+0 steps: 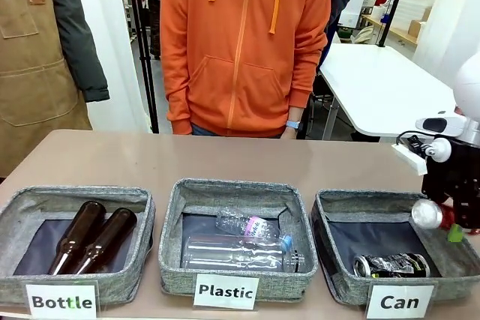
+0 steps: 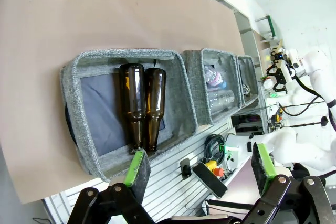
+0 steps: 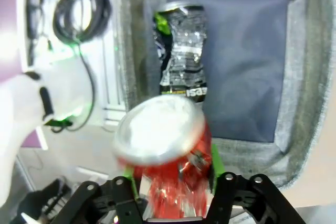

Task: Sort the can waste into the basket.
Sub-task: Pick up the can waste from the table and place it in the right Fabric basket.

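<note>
Sorting stage, second of two cans. I hold the red can point(image 1: 429, 214) in my right pincer point(image 1: 450, 224), its green pads clamped on the crushed body, one silver end facing the camera. In the front view it hangs over the right rim of the basket point(image 1: 341, 204), the grey felt bin at 4 o'clock on the table point(image 1: 150, 159), fronted by the "Can" label point(image 1: 400, 302).

The black and silver can point(image 1: 391, 264) already lies on its side on the basket's dark floor, near the front wall. In the right wrist view the red can point(image 3: 165, 148) sits just above that black and silver can point(image 3: 181, 51), with the basket's wall point(image 3: 304, 77) framing both.

By my judgement, half the task is done: one can is in, the other is carried to the bin but not yet let go. What remains is to open the pads so it drops inside the walls, not on the rim.

My left pincer point(image 2: 199, 169) holds nothing, its fingers standing wide apart above the table's near edge, looking across at the brown bottles point(image 2: 142, 106) in their own bin.
</note>
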Available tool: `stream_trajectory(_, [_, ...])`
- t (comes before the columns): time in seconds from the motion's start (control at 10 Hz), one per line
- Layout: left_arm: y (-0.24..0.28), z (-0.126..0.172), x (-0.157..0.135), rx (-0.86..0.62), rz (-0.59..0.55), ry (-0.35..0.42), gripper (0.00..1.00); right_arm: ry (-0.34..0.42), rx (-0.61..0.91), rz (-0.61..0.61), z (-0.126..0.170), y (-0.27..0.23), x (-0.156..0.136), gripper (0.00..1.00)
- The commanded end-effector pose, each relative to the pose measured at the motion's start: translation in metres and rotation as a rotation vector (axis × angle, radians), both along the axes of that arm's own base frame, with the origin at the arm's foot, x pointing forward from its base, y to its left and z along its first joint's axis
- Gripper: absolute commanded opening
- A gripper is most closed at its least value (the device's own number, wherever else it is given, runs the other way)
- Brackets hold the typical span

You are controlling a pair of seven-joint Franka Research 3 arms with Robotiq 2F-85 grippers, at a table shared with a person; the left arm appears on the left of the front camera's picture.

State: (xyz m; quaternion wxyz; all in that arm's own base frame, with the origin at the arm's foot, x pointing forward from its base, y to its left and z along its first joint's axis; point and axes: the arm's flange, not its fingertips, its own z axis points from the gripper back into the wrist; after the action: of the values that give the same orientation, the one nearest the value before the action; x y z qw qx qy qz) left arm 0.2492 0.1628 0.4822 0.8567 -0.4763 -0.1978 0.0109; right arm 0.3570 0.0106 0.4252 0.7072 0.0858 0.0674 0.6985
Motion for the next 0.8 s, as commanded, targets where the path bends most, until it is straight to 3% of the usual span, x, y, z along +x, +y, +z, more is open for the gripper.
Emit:
stream_trajectory(0.0, [0.000,0.001,0.001,-0.010,-0.006,-0.014,1.00,0.017,0.021,-0.109,0.001,0.007,-0.003,1.00])
stream_trajectory(0.3, [0.000,0.001,0.001,-0.010,-0.006,-0.014,1.00,0.147,0.104,-0.307,0.009,0.017,0.008,1.00])
stream_trajectory(0.4, [0.000,0.001,0.001,-0.010,-0.006,-0.014,1.00,0.198,0.205,-0.485,0.015,0.017,0.016,1.00])
stream_trajectory(0.5, [0.000,0.001,0.001,-0.010,-0.006,-0.014,1.00,0.300,0.439,-0.700,0.026,0.014,0.027,1.00])
stream_trajectory(0.6, [0.000,0.001,0.001,-0.010,-0.006,-0.014,1.00,0.415,0.765,-1.025,0.038,0.013,0.044,1.00])
stream_trajectory(0.7, [0.000,0.001,0.001,-0.010,-0.006,-0.014,1.00,0.512,0.936,-1.234,0.041,0.006,0.056,1.00])
